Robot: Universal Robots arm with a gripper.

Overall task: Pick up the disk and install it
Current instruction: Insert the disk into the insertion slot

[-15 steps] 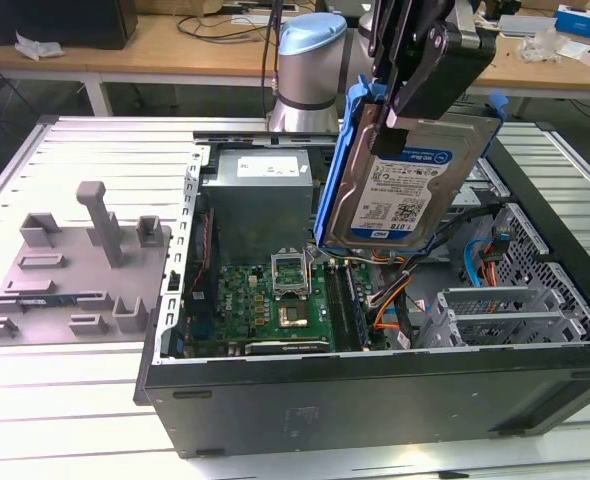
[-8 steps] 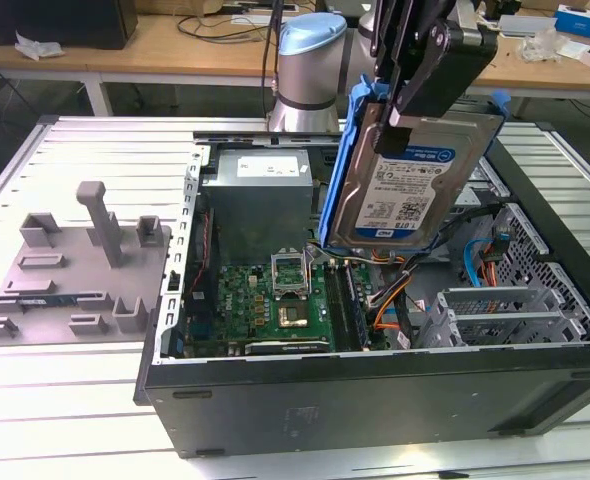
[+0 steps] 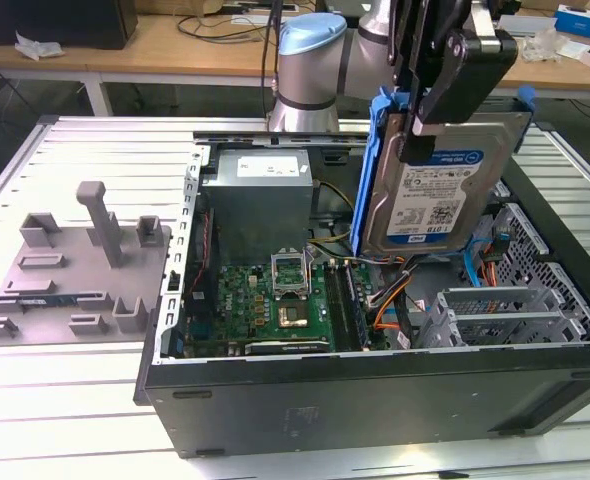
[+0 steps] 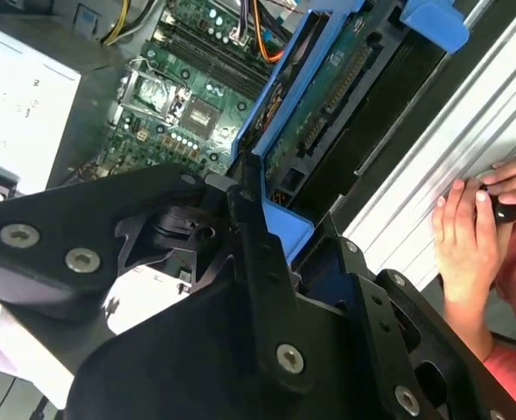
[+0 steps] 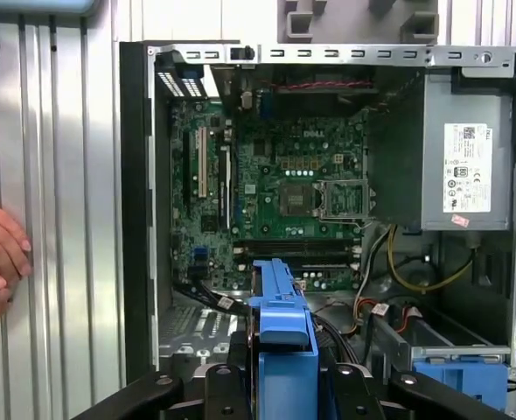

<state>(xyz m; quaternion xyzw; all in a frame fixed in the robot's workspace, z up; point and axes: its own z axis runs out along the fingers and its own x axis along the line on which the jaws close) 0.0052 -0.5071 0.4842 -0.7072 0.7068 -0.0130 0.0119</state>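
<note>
Silver metal with a white-and-blue label, the disk [image 3: 430, 190] hangs upright in its blue carrier, clear of and above the open computer case [image 3: 375, 400], over the end of the case that houses the drive cage [image 3: 505, 310]. In the exterior view the black gripper [image 3: 437, 100] is clamped on the disk's upper edge, its fingers closed against the two faces, below the grey-and-blue arm [image 3: 310, 70]. Inside the case lie the green motherboard [image 3: 275, 300] and the grey power supply [image 3: 260, 200]. A grey moulded tray [image 3: 75, 270] with upright posts rests just outside the case, on the power-supply side, on the slatted metal table [image 3: 75, 430].

In the second wrist view the gripper's black linkage sits in the foreground. The disk's [image 4: 328, 96] circuit-board face and blue frame extend from it over the case interior, with the motherboard beneath. A person's hand [image 4: 468, 227] rests on the table outside the case wall.

In the first wrist view the carrier's blue edge is seen end-on between the gripper's fingers [image 5: 232, 389], above the case floor near the motherboard's memory slots. A second blue carrier [image 5: 463, 376] sits in a bay of the case. The hand lies on the table beside the case, well apart from the disk.
</note>
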